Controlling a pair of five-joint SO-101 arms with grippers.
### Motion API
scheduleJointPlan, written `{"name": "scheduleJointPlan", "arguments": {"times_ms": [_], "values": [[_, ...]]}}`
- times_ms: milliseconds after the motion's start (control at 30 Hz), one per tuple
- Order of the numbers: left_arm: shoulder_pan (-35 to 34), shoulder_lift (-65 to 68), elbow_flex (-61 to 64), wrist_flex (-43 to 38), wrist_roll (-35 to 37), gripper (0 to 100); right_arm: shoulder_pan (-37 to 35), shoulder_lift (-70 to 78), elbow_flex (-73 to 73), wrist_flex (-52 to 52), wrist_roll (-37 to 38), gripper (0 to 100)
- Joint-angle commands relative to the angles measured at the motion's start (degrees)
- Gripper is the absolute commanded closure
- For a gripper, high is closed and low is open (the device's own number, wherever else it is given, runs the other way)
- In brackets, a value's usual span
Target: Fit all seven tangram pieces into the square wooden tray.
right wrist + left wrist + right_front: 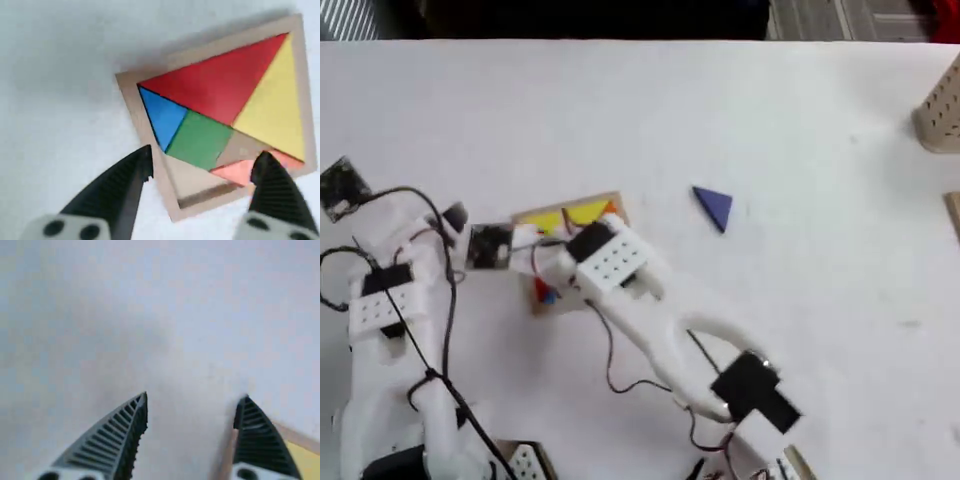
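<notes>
The square wooden tray holds a red triangle, a yellow triangle, a small blue triangle and a green square. An orange piece lies at the tray's edge by one finger, beside a bare recess. My right gripper hangs open above the tray, holding nothing. In the high view the right arm's wrist covers most of the tray. A loose blue triangle lies on the table to the tray's right. My left gripper is open over bare table, by the tray's corner.
The table is white. A perforated wooden block stands at the far right, with another wooden edge below it. Cables trail over the left arm and near the right arm's base. A wooden item sits at the front.
</notes>
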Motion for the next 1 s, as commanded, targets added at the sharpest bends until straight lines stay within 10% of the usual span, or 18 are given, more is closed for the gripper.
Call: {"name": "scheduleJointPlan", "arguments": {"times_ms": [0,133,467,967], "values": [[8.75,-1.98,0.18,-0.97,-2.46,72,6.73,-8.75,-3.69,8.48,0.09,78.5],[14.11,-1.98,0.53,-0.70,-5.27,72,13.76,-12.35,-0.70,9.63,-5.89,99.5],[21.23,-1.45,2.02,-1.23,-5.54,95,34.33,-10.24,11.34,-5.58,-31.03,98.1],[24.57,-1.36,3.52,-1.32,-5.71,98,37.93,4.79,-1.49,-11.56,-32.18,89.9]]}}
